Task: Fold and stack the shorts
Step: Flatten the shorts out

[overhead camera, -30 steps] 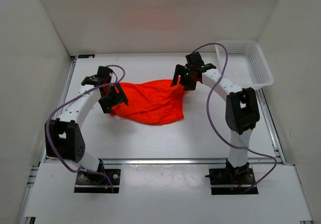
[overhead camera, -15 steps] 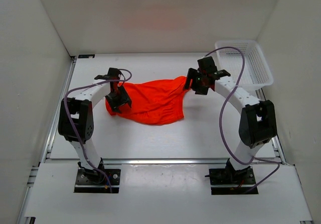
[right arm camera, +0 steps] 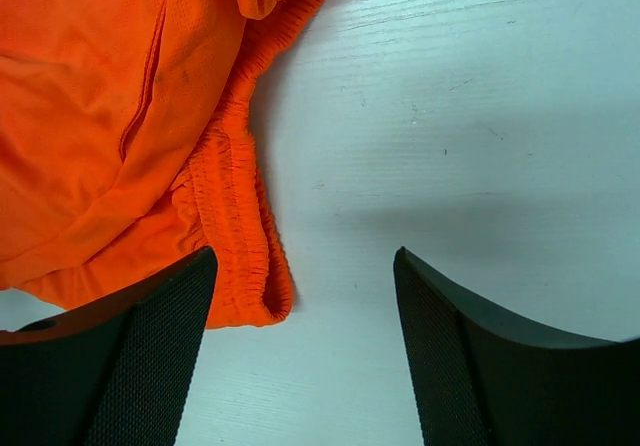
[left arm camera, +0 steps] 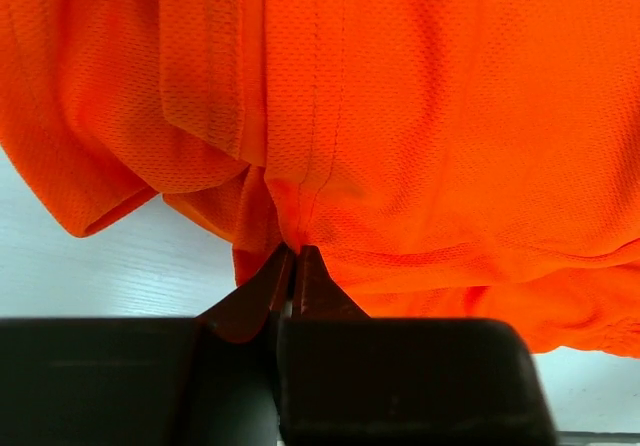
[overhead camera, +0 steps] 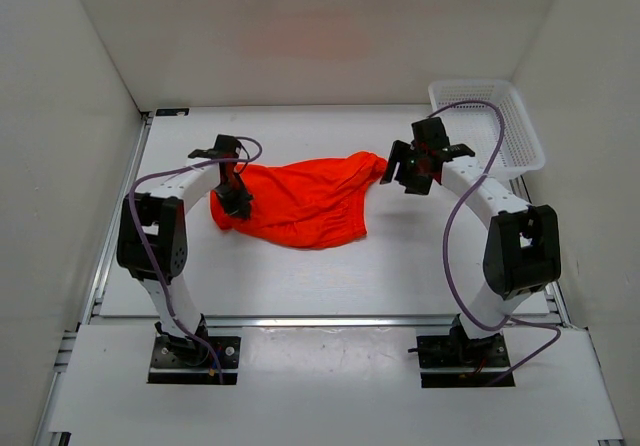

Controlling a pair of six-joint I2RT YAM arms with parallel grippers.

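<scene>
Right tool (right arm camera: 304,266) backed off shorts (overhead camera: 300,202) edge, spread over table (right arm camera: 480,116); left tool (left arm camera: 293,262) pinching.

The left arm (overhead camera: 178,177) and the right arm (overhead camera: 482,192) have white rounded links and black boxy joint housings. A purple cable (overhead camera: 446,256) loops along each one. Each base is a black plate (overhead camera: 195,351) on the near side of the rail (overhead camera: 320,320). The right gripper (right arm camera: 302,256) has black fingers (right arm camera: 150,356) with fine woven texture.
</scene>
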